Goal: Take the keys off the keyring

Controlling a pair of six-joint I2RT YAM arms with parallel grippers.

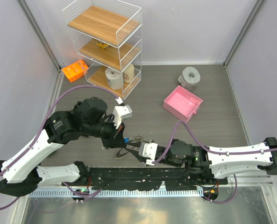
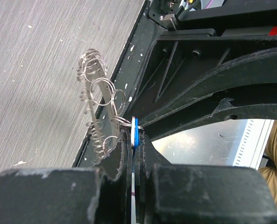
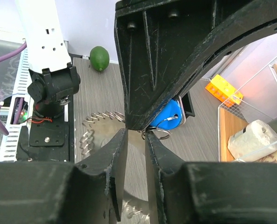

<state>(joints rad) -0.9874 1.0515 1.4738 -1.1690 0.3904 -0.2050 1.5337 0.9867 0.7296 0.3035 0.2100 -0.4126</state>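
The keyring (image 1: 123,153) lies at the table's near edge, rimmed with small silver split rings (image 2: 95,88) that fan like saw teeth. My left gripper (image 2: 134,140) is shut on the blue-headed key (image 2: 135,130), which hangs from the ring by a small split ring. In the top view my left gripper (image 1: 122,135) sits just above the ring. My right gripper (image 1: 136,150) faces it from the right. In the right wrist view its fingers (image 3: 159,154) stand narrowly apart, tips against the left gripper's finger, beside the blue key head (image 3: 168,114) and small split ring (image 3: 159,134). The yellow-headed key is not visible.
A pink box (image 1: 182,102) and a grey roll (image 1: 190,77) stand at the back right. A wire shelf (image 1: 105,42) with an orange block (image 1: 75,70) beside it stands at the back left. A green lime (image 3: 100,58) lies near the left arm's base. The arms' black base rail (image 1: 143,175) runs along the near edge.
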